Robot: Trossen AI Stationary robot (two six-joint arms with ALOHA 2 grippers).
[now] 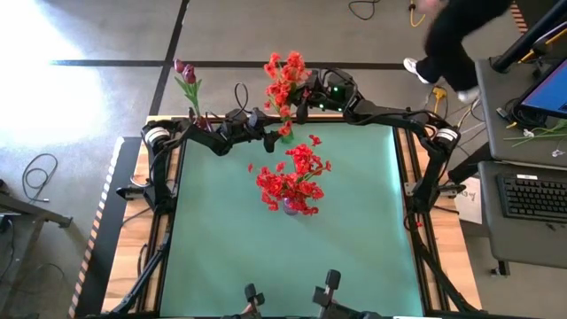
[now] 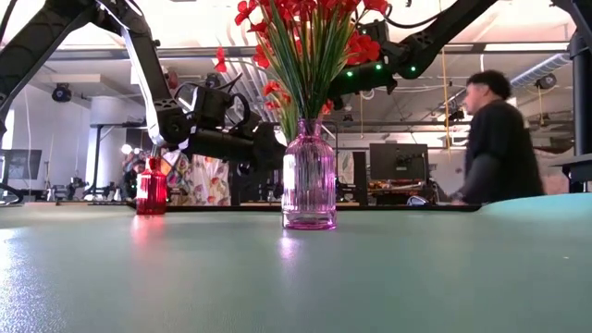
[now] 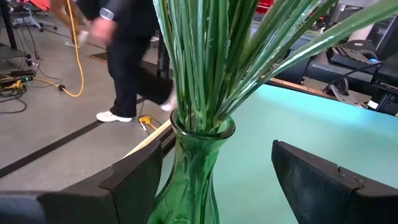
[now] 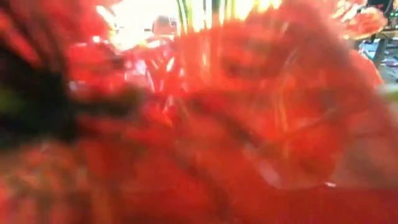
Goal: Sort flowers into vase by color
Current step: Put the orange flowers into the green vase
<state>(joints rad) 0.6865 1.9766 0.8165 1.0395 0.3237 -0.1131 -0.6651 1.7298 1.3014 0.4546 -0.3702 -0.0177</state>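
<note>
A pink glass vase (image 1: 291, 206) (image 2: 309, 180) stands mid-table and holds red flowers (image 1: 292, 182). At the far edge a green glass vase (image 3: 189, 174) holds orange-red flowers (image 1: 285, 81) on green stems (image 3: 205, 68). My left gripper (image 3: 211, 180) (image 1: 266, 133) is open, level, with one finger on each side of the green vase's neck. My right gripper (image 1: 306, 99) is up among that vase's blooms, and its wrist view is filled with red petals (image 4: 205, 124) that hide its fingers. Dark magenta buds (image 1: 186, 73) rise from a small red vase (image 2: 151, 190) at the far left. My left gripper has one finger (image 3: 140, 183) close beside the green vase's wall (image 3: 177, 186); I cannot tell whether it touches. The other finger (image 3: 311, 180) stands apart from the vase.
A person (image 1: 452, 40) (image 2: 495, 139) walks past beyond the table's far edge. A desk with a keyboard (image 1: 532, 195) stands off the right side. The green mat (image 1: 354, 248) lies bare on the near half.
</note>
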